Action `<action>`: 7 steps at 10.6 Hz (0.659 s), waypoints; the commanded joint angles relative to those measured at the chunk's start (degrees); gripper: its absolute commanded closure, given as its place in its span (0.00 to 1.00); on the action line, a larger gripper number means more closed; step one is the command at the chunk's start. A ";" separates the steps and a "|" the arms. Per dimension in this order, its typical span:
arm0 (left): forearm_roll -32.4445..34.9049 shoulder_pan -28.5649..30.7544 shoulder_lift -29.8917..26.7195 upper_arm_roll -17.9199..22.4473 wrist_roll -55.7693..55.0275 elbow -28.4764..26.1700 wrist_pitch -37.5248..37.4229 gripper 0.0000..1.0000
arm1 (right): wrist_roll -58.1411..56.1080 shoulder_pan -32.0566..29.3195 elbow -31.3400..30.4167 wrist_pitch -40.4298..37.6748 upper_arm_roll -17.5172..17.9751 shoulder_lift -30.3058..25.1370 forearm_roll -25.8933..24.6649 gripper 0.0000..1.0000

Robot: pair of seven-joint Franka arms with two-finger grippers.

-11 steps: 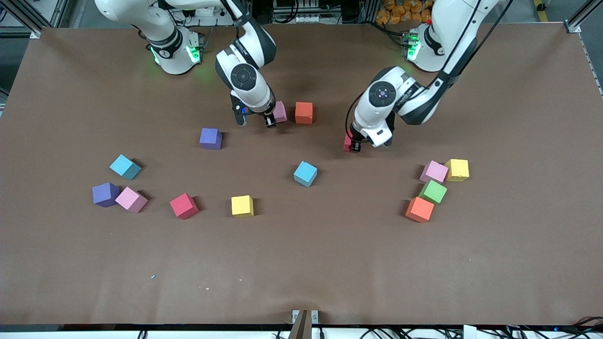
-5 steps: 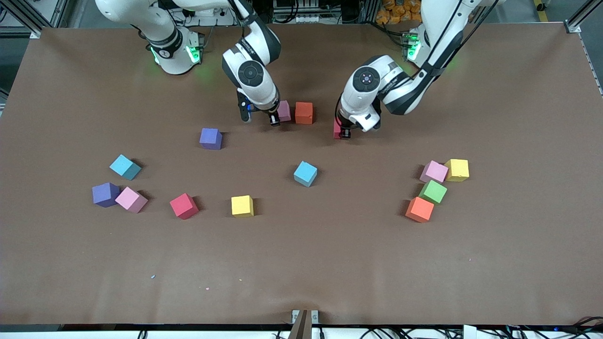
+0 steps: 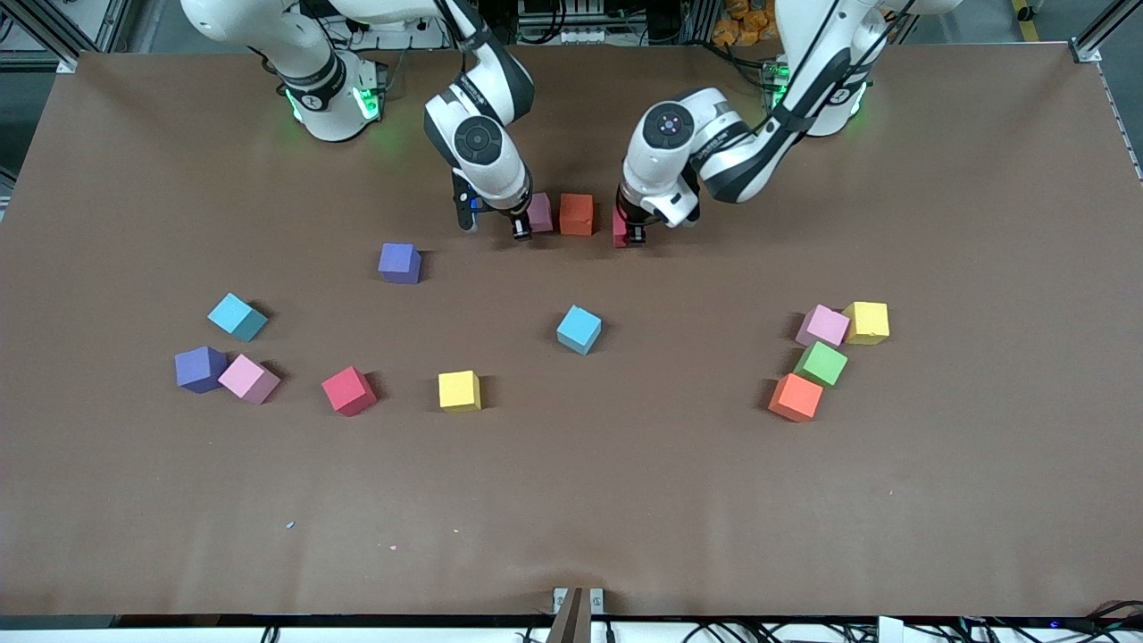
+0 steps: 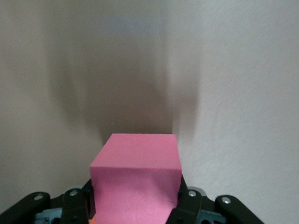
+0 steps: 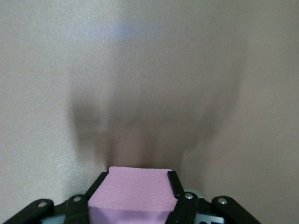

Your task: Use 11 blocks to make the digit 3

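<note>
I see my right gripper [image 3: 521, 223] clamped on a small matte pink cube [image 3: 538, 212], low at the table [image 3: 625, 500] just beside a lone matte orange cube [image 3: 576, 214]. My left gripper [image 3: 630, 234] grips a small matte red cube [image 3: 619, 228] near that orange cube, toward the left arm's end. No digit 3 stands; other blocks lie scattered nearer the front camera.
</note>
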 commanded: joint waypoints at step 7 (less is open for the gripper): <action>1.25 -2.19 0.67 0.09 -2.62 -0.70 4.12 1.00 | 4.73 2.19 2.71 1.37 -0.23 2.46 0.72 0.65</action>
